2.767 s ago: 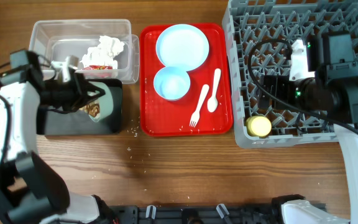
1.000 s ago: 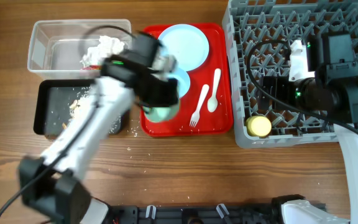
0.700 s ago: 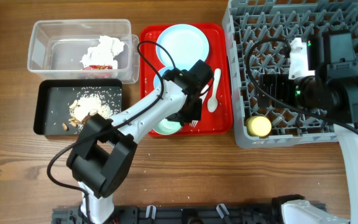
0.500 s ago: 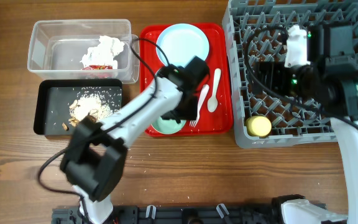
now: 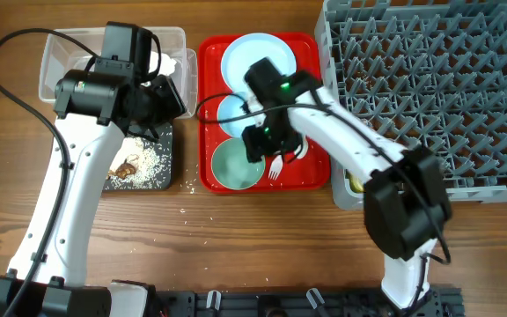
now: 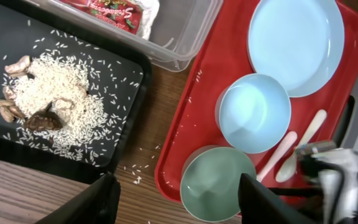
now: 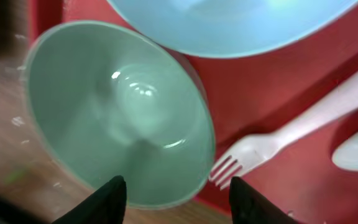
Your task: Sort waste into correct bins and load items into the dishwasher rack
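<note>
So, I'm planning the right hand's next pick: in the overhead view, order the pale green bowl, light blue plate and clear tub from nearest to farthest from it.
From the right hand:
1. pale green bowl, right beside it, near end of the red tray.
2. light blue plate, tray's far end.
3. clear tub, far left, off the tray.

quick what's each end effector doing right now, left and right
left end effector: open, empty
right end effector: open, empty, over the pale green bowl
</note>
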